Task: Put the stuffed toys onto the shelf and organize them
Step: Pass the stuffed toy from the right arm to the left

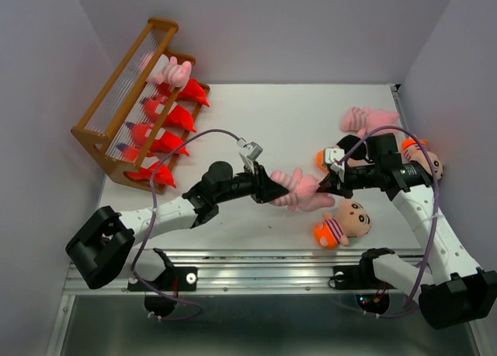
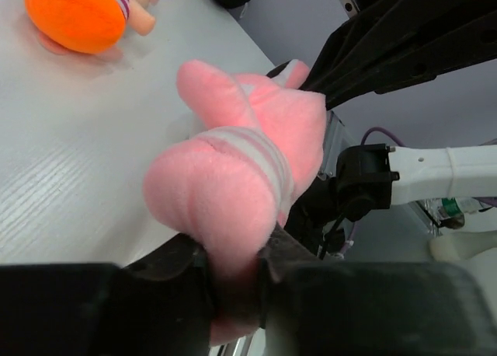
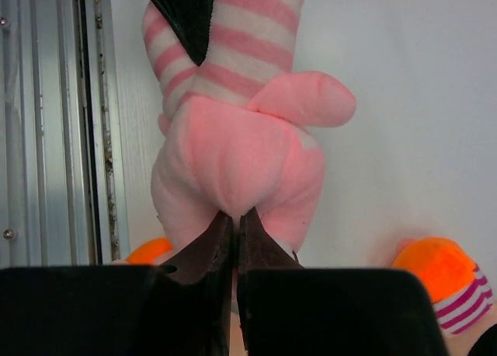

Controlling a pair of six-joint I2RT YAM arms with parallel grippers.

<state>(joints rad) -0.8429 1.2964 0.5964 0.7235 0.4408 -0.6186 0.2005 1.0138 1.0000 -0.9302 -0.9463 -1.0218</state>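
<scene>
A pink striped pig [image 1: 301,193] hangs between both grippers above the table's middle. My left gripper [image 1: 273,190] is shut on one end of it [image 2: 233,185]. My right gripper [image 1: 320,186] is shut on a pinch of its plush at the other end [image 3: 237,150]. The brown stepped shelf [image 1: 92,134] stands at the far left with several red monsters [image 1: 167,142] and one pink pig [image 1: 172,72] on it. Another pink pig [image 1: 365,121] lies at the far right. Boy dolls lie at the front [image 1: 345,224], by the right arm [image 1: 425,160] and partly hidden behind the right gripper [image 1: 330,155].
The metal rail [image 1: 272,274] runs along the table's near edge. Grey walls close in the left, back and right sides. A boy doll's orange bottom [image 2: 76,14] shows on the table in the left wrist view, and another [image 3: 439,269] in the right wrist view.
</scene>
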